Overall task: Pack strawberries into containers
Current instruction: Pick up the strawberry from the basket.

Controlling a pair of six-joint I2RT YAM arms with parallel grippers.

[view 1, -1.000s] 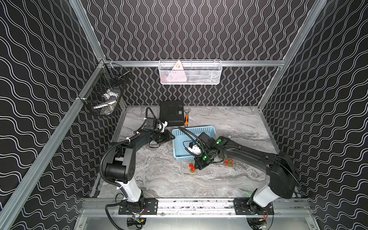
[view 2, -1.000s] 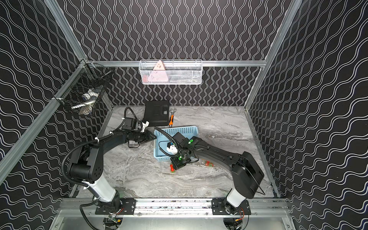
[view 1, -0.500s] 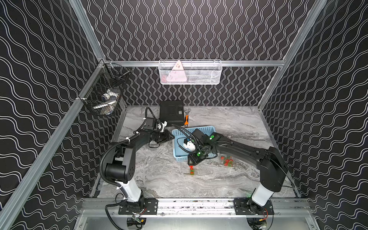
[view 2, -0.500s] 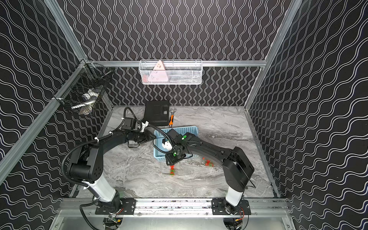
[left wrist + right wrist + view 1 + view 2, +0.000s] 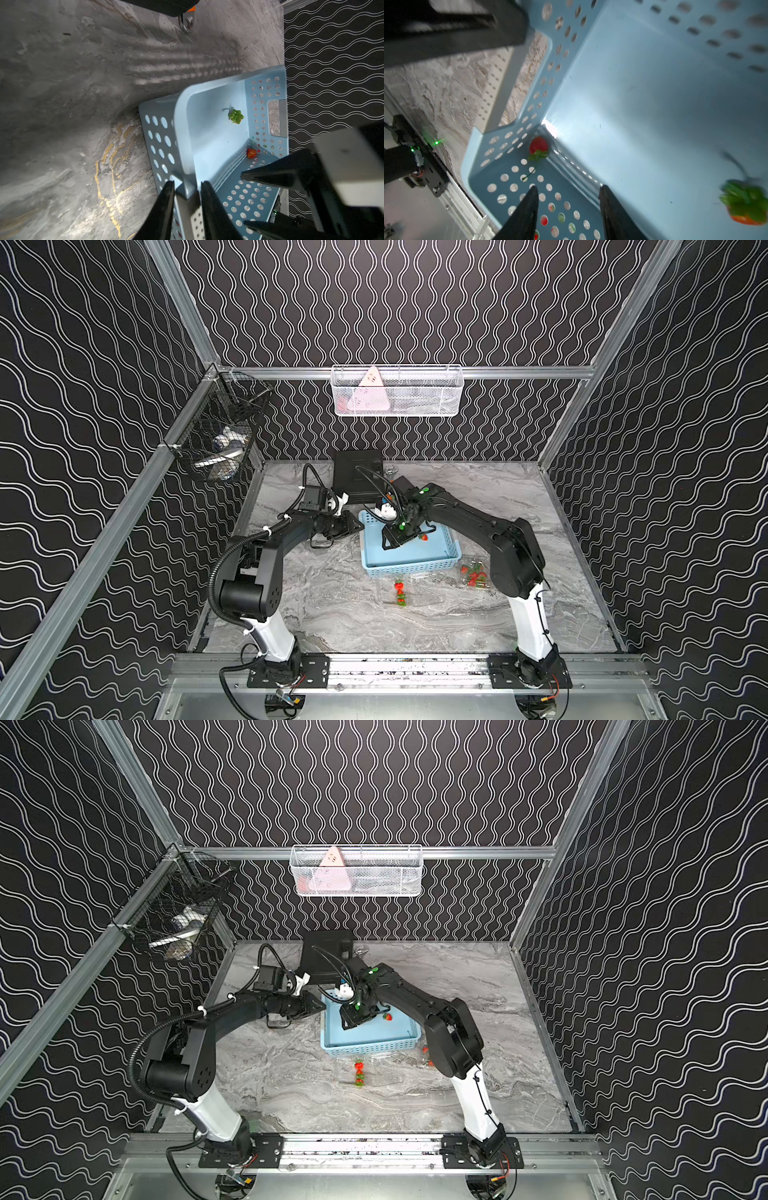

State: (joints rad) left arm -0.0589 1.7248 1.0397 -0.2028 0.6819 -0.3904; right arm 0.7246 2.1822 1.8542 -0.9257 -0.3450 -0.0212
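Between the jaws of my left gripper [image 5: 186,186] sits the left wall of the light blue basket [image 5: 409,564], and it is shut on it. My right gripper [image 5: 569,188] hangs open inside the basket with nothing between its fingers. Two strawberries lie loose on the basket floor, one in a corner [image 5: 538,145] and one further off [image 5: 745,207]; a top view shows one strawberry [image 5: 424,537]. In front of the basket a clear container [image 5: 386,591] holds a short row of strawberries [image 5: 400,593]. A second container [image 5: 473,574] with berries lies to its right, beside my right arm.
A black box [image 5: 357,477] stands at the back of the marble table, with an orange-handled tool [image 5: 188,19] next to it. A white wire basket [image 5: 397,391] hangs on the back wall and a black wire basket [image 5: 220,443] on the left wall.
My right gripper has gone from shut to open and has moved from the front container back over the blue basket. The strawberries stay in that container. The left arm has not moved.
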